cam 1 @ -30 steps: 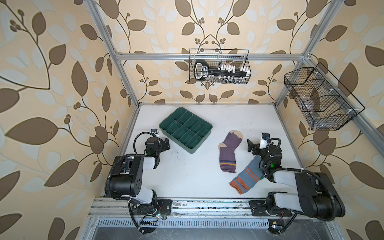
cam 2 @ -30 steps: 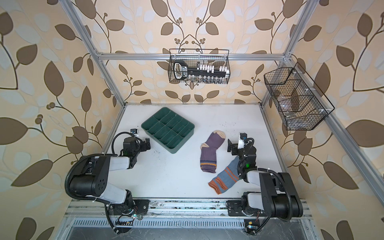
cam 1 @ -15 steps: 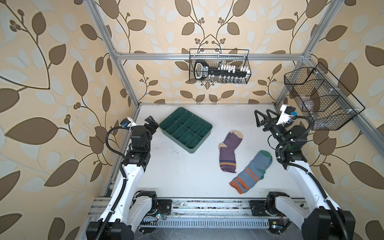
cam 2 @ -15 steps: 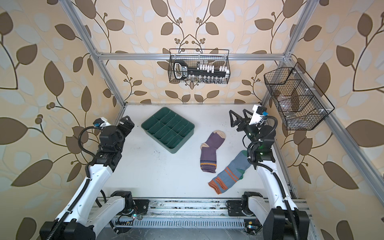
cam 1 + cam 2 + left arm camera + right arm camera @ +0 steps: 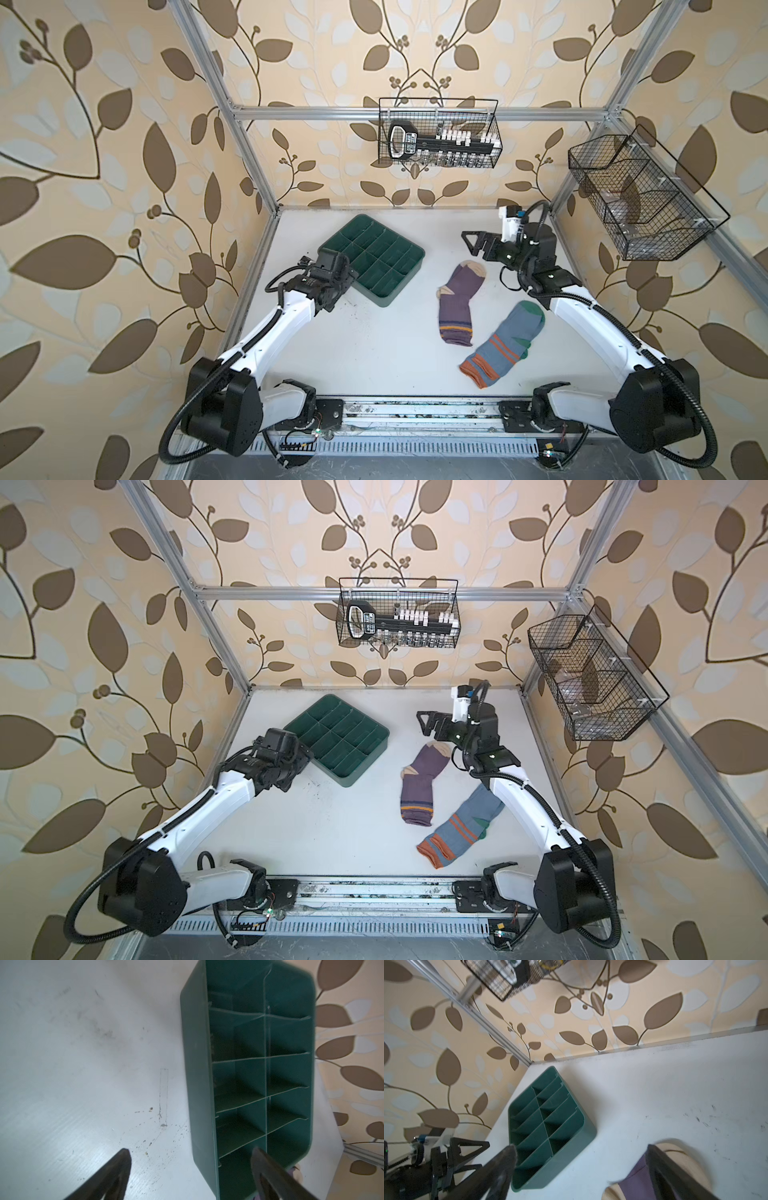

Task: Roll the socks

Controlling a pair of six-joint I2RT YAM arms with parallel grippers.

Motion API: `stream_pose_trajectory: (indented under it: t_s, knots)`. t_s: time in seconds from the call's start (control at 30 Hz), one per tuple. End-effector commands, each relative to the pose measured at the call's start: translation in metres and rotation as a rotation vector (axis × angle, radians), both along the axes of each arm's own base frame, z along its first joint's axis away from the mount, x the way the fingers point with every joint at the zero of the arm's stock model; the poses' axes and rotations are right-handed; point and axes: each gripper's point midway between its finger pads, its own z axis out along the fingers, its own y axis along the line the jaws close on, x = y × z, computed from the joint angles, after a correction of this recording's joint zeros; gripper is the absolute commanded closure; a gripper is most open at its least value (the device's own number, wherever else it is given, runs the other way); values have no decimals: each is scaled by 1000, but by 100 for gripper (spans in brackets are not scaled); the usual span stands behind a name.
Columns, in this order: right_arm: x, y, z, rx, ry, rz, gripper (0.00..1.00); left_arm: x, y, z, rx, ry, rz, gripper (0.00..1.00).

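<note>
Two socks lie flat on the white table in both top views. The purple sock (image 5: 456,305) (image 5: 419,789) has its beige toe toward the back. The grey-blue sock (image 5: 505,347) (image 5: 461,829) lies slanted in front of it, orange cuff nearest the front. My right gripper (image 5: 473,246) (image 5: 426,726) (image 5: 581,1147) is open and hovers over the purple sock's toe (image 5: 635,1180). My left gripper (image 5: 347,277) (image 5: 302,757) (image 5: 190,1149) is open, far from both socks. It hovers above a side wall of the green tray (image 5: 197,1064), and its fingers are mostly hidden under the wrist in both top views.
The green divided tray (image 5: 411,272) (image 5: 376,750) (image 5: 571,1157) sits at the back left of the table. A wire basket (image 5: 438,139) hangs on the back wall and another wire basket (image 5: 640,199) on the right wall. Metal frame posts border the table.
Both arms have unfolded from the front. The left gripper swung to the tray's side. The right gripper came left and up over the purple sock's toe, uncovering the grey-blue sock.
</note>
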Motion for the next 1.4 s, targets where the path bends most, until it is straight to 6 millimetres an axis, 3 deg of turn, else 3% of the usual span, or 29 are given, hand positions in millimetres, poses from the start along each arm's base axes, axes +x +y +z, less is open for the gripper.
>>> stream_pose_trajectory:
  t_s: [0.0, 0.13, 0.37, 0.43, 0.63, 0.8, 0.87, 0.93, 1.03, 1.1, 1.23, 1.37]
  knots:
    - [-7, -4, -48, -217, 126, -20, 3, 9, -10, -5, -43, 43, 34, 12]
    - [-16, 15, -63, -302, 156, 20, 4, 30, -16, -25, -2, 106, 27, 17]
    - [-31, 41, -75, -362, 160, 98, 4, 58, -11, -24, 74, 105, 47, 23]
    - [-33, 44, -77, -375, 162, 106, 5, 62, -12, -30, 83, 122, 49, 29]
    - [-32, 35, -74, -405, 165, 49, 4, 66, -5, -47, 153, 207, 55, 51]
    - [-32, 26, -75, -432, 179, 9, 4, 71, 4, -43, 247, 222, 5, 63]
    - [-33, 24, -74, -438, 190, 0, 4, 74, 8, -39, 290, 220, -36, 77]
    - [-34, 21, -73, -444, 204, -14, 4, 77, 11, -36, 329, 223, -89, 89]
    - [-35, 12, -68, -454, 207, -55, 4, 85, 11, -34, 351, 218, -213, 100]
    - [-36, 6, -66, -464, 212, -83, 3, 95, 7, -32, 332, 202, -331, 100]
    - [-40, -5, -69, -480, 239, -128, 3, 111, 19, -29, 405, 211, -518, 100]
    - [-42, -13, -80, -459, 285, -166, 2, 118, 8, -43, 365, 232, -811, 100]
